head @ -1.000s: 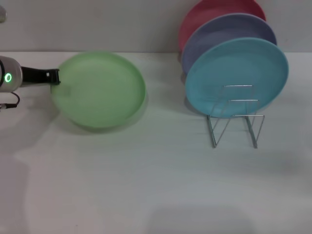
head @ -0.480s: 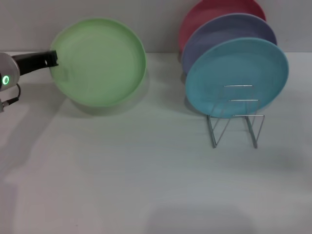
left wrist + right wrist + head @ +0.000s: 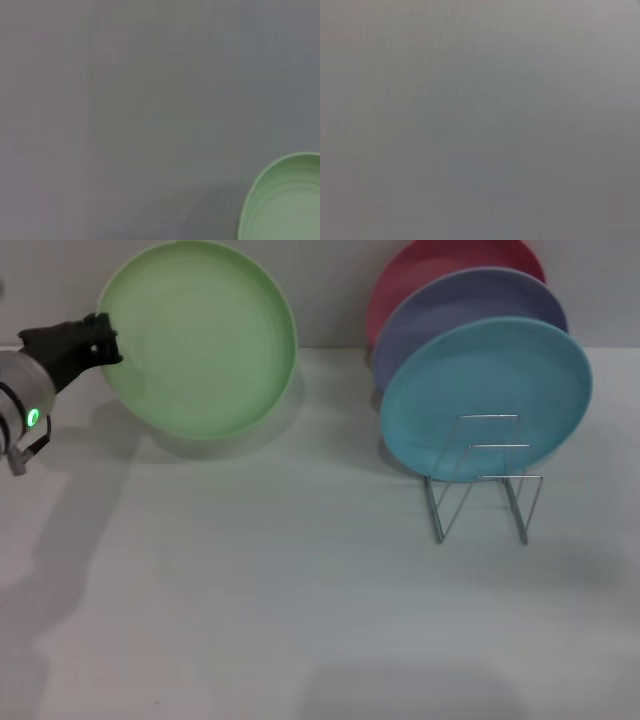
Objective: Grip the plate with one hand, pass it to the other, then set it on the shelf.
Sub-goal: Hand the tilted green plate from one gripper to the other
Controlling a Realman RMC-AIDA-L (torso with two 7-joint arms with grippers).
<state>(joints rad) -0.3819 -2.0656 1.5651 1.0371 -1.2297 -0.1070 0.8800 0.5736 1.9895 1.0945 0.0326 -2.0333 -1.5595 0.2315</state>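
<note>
The light green plate (image 3: 198,338) hangs tilted above the table at the far left, its face turned toward me. My left gripper (image 3: 103,338) is shut on its left rim, coming in from the left edge of the head view. Part of the same plate (image 3: 285,200) shows in a corner of the left wrist view. The wire shelf (image 3: 482,480) stands on the table at the right, apart from the plate. My right gripper is out of view; the right wrist view shows only a plain grey surface.
Three plates lean in the shelf at the back right: a turquoise plate (image 3: 486,398) in front, a lavender plate (image 3: 450,310) behind it, and a pink plate (image 3: 430,265) at the rear. The white table (image 3: 300,580) spreads toward me.
The left gripper has raised the green plate off the table and tilted it upright. The plate's face now turns toward me, higher against the back wall.
</note>
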